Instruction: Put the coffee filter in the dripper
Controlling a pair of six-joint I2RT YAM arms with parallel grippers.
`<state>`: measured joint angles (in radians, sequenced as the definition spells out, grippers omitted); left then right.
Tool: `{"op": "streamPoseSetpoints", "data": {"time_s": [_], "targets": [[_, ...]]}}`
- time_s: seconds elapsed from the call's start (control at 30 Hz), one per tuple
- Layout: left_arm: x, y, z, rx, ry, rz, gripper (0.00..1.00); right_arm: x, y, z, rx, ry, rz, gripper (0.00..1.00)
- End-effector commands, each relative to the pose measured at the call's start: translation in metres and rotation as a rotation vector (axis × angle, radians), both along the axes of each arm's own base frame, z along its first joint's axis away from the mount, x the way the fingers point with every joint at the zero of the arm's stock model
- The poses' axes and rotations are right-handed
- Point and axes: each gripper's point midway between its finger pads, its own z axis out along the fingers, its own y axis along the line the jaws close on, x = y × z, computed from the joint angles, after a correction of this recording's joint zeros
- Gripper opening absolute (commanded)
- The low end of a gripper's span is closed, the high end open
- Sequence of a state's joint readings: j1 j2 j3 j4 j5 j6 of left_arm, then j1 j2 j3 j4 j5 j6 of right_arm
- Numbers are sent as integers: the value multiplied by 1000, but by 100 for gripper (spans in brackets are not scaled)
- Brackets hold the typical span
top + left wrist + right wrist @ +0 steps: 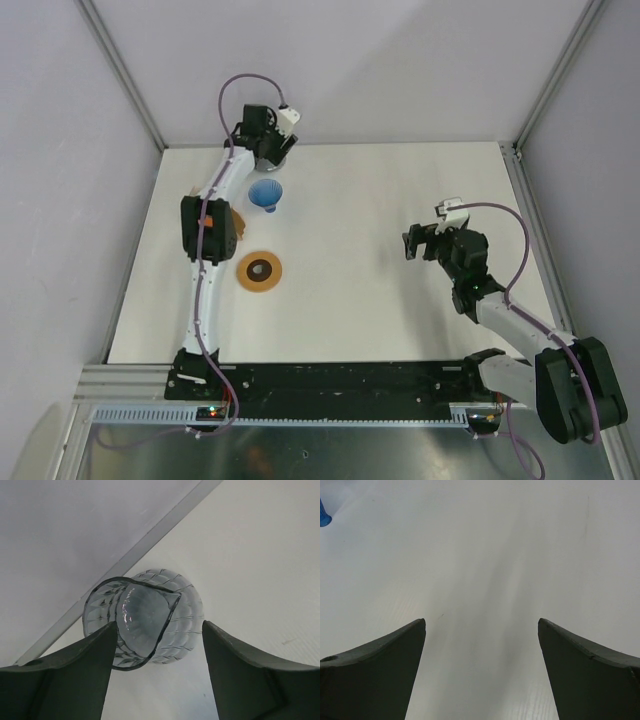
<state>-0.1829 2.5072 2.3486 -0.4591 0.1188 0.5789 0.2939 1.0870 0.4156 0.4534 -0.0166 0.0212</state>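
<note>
A brown ring (260, 270) with a dark hole lies flat on the white table (400, 300). A clear bumpy glass (150, 620) sits near the table's back edge.

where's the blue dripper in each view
Top external: dripper upper left of centre, on the white table.
Left wrist: not in it; a ribbed glass cup shows instead.
Right wrist: dripper is a blue sliver at the top left edge.
Shared landmark: the white table.

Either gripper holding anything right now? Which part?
Nothing is gripped. The left gripper stands open astride a translucent grey ribbed glass cup, one finger clear of it; the right gripper is open, empty.
</note>
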Motion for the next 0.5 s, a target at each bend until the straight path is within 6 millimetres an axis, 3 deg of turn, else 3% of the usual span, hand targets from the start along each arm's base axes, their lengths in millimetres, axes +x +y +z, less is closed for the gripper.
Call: {"op": "streamPoseSetpoints", "data": {"time_s": [0.0, 0.13, 0.27, 0.47], "targets": [[10, 4, -2, -42, -9, 1, 73, 9, -2, 19, -11, -45, -26, 99], [17, 4, -3, -75, -14, 8, 68, 8, -3, 20, -37, -54, -28, 99], [14, 0, -6, -100, 0, -16, 56, 7, -5, 19, -46, -52, -37, 99], [-1, -16, -8, -148, 39, -105, 25, 7, -7, 21, -49, -55, -49, 99]]}}
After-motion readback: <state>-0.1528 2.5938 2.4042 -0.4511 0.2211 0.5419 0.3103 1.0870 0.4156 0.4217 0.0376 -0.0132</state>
